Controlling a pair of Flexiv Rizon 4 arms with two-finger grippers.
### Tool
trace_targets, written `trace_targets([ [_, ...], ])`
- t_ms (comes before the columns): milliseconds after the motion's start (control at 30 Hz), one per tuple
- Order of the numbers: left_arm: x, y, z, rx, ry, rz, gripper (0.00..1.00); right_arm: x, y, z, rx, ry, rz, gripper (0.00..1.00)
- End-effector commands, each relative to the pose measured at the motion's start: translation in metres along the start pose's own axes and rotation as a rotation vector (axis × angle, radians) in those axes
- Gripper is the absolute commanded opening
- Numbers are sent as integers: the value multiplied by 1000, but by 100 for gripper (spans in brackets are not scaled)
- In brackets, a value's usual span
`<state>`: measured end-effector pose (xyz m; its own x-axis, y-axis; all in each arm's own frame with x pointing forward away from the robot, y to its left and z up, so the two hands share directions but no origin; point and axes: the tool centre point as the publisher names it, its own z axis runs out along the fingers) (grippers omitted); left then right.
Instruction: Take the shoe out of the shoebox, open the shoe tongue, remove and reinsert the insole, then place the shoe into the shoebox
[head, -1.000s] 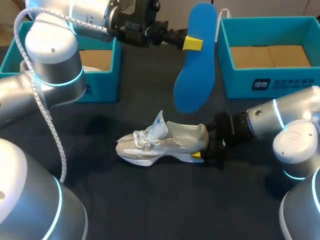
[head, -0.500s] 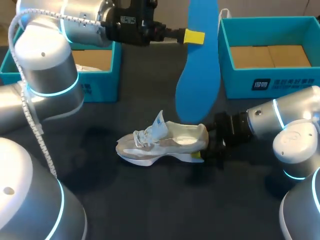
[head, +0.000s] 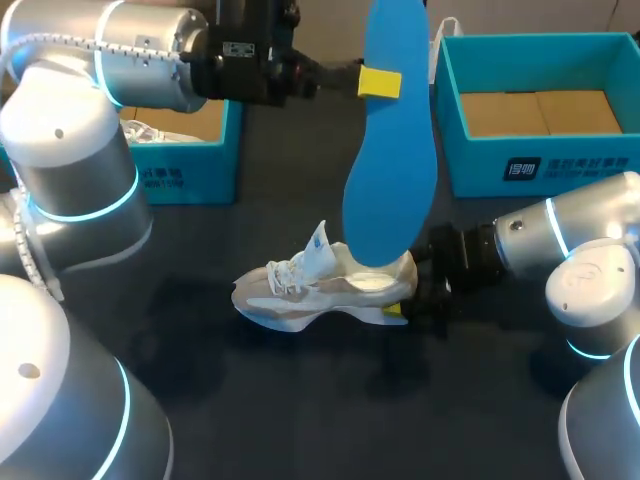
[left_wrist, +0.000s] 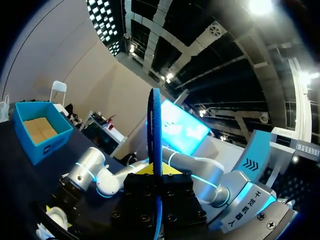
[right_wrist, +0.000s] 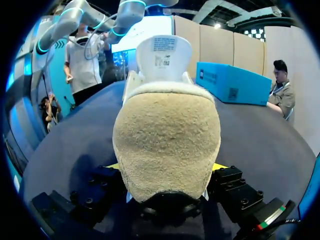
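One insole (head: 388, 140) broad overhead, edge-on left wrist, shoe (right_wrist: 167, 140) heel-on right wrist

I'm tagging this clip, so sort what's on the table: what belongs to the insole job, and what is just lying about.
In the job: blue insole, gripped by the left gripper; white shoe, heel gripped by the right gripper; teal shoebox at the right.
Lying about: teal box at the left, something white inside.
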<state>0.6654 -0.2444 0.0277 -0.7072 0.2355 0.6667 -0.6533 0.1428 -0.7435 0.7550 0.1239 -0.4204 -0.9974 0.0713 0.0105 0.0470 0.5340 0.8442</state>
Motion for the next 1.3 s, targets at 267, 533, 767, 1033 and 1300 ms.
trace_targets([
  [267, 9, 22, 6, 16, 19, -36, 0, 1, -1, 4, 4, -1, 0, 0],
  [533, 13, 33, 9, 18, 24, -74, 0, 1, -1, 4, 4, -1, 0, 0],
  [767, 17, 36, 13, 34, 21, -78, 0, 1, -1, 4, 4, -1, 0, 0],
  [1033, 17, 35, 13, 34, 22, -80, 0, 1, -1, 4, 4, -1, 0, 3],
  [1300, 17, 35, 13, 34, 22, -80, 0, 1, -1, 4, 4, -1, 0, 100],
])
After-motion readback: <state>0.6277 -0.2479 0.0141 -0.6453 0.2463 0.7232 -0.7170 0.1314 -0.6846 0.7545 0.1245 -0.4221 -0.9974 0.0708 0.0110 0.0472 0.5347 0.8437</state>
